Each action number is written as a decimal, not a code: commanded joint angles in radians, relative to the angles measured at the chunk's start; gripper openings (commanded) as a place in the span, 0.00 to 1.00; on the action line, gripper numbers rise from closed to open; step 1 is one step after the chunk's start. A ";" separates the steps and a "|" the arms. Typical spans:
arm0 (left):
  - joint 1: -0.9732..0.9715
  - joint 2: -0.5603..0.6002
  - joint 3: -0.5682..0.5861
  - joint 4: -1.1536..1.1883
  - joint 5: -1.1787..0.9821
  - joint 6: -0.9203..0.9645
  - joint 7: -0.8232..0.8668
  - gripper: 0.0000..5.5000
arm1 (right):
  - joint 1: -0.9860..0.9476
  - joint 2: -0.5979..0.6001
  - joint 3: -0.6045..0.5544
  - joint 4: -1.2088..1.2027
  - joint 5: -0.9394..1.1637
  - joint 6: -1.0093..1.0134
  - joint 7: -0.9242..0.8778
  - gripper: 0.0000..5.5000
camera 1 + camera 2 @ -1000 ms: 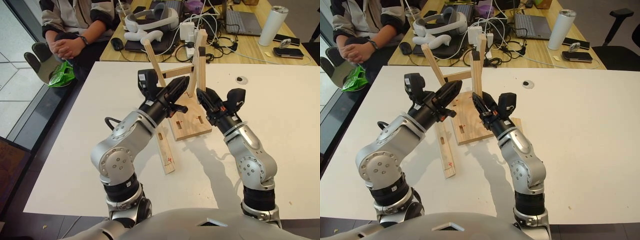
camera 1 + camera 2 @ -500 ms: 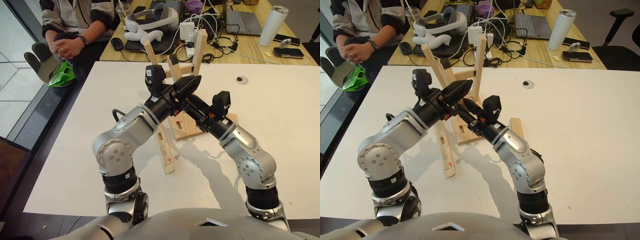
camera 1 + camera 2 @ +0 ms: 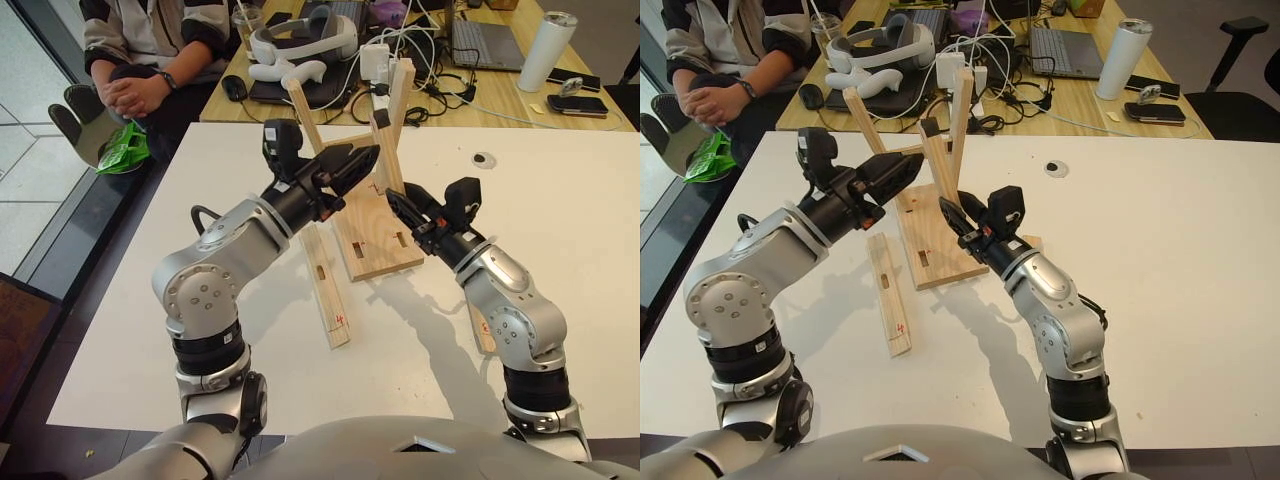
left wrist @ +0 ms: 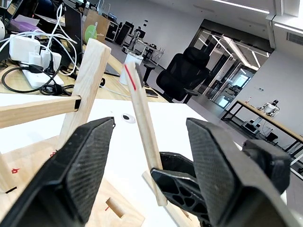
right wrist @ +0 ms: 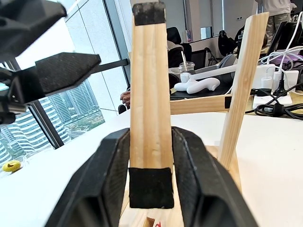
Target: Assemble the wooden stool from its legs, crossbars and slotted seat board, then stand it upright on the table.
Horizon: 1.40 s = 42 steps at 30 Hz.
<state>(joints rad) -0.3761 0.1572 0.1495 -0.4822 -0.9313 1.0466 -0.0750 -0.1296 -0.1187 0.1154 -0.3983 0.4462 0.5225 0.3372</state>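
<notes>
The white bench (image 3: 560, 250) carries everything. The slotted seat board (image 3: 385, 255) lies flat on it near the middle, in front of me. Two legs stand up out of the board's far part: the left standing leg (image 3: 303, 112) leans outward to my left, and the right standing leg (image 3: 397, 100) is close to upright. A crossbar (image 5: 199, 105) joins them partway up.

A loose leg (image 3: 325, 285), with slots cut in it and a red mark near its near end, lies flat on the bench just beside the board's left edge. Another wooden piece (image 3: 1030, 241) lies on the bench by the board's right side, largely hidden under my right arm.

My right claw (image 3: 395, 200) is clamped on another crossbar, gripping it near its lower end. That crossbar is tilted a little to my left and is held over the seat board between the two standing legs; I cannot tell whether its lower end touches the board.

My left claw (image 3: 362, 165) hangs above the board's left part with its fingers spread apart, gripping nothing, close to the crossbar and the held crossbar.
</notes>
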 commanded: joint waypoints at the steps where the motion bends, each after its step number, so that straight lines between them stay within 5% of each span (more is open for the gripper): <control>1: -0.040 0.004 0.000 0.048 -0.007 0.022 0.019 0.51 | -0.015 -0.004 0.023 -0.030 0.002 -0.015 0.026 0.23; 11: -0.117 0.001 0.026 0.125 -0.097 0.054 0.012 0.51 | 0.002 -0.032 0.088 -0.041 -0.022 -0.045 0.084 0.23; 28: -0.129 0.127 -0.046 0.150 -0.076 0.099 -0.081 0.10 | -0.011 -0.113 0.106 -0.042 -0.063 -0.080 0.157 0.23; 42: -0.151 0.145 -0.032 0.178 -0.054 0.118 -0.085 0.07 | -0.014 -0.183 0.137 -0.014 -0.170 -0.156 0.176 0.23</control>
<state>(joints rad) -0.5049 0.2760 0.1040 -0.3085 -1.0195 1.1653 -0.1813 -0.1322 -0.2952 0.2478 -0.4189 0.2872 0.3755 0.4984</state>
